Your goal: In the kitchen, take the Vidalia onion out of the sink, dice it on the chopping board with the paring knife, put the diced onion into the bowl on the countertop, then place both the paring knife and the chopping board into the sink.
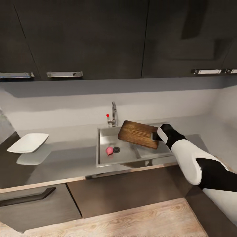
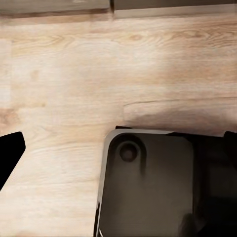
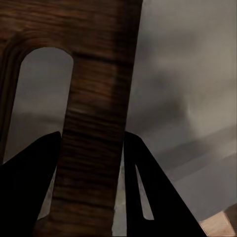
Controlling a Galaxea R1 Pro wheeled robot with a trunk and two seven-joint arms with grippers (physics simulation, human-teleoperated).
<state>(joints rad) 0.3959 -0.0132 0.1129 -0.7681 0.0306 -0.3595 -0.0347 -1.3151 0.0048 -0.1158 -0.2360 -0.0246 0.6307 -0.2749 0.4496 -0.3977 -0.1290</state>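
The pink Vidalia onion [image 1: 109,150] lies in the grey sink [image 1: 102,136] beside the round drain. Tilted above the basin and drainboard hangs the brown chopping board [image 1: 138,134], with my right gripper [image 1: 154,136] shut on its right end. In the right wrist view the two dark fingers [image 3: 34,168] clamp the wooden strip of the board [image 3: 94,98] beside its handle slot. The white bowl [image 1: 28,142] sits on the countertop [image 1: 65,161] far to the left. My left gripper [image 2: 118,143] hangs low over the floor, fingers wide apart and holding nothing. The paring knife is out of view.
A chrome faucet [image 1: 113,115] with a red knob stands behind the basin. Dark upper cabinets [image 1: 82,39] hang above the counter. The left wrist view looks down on the wooden floor [image 2: 98,74] and the robot's dark base [image 2: 148,187].
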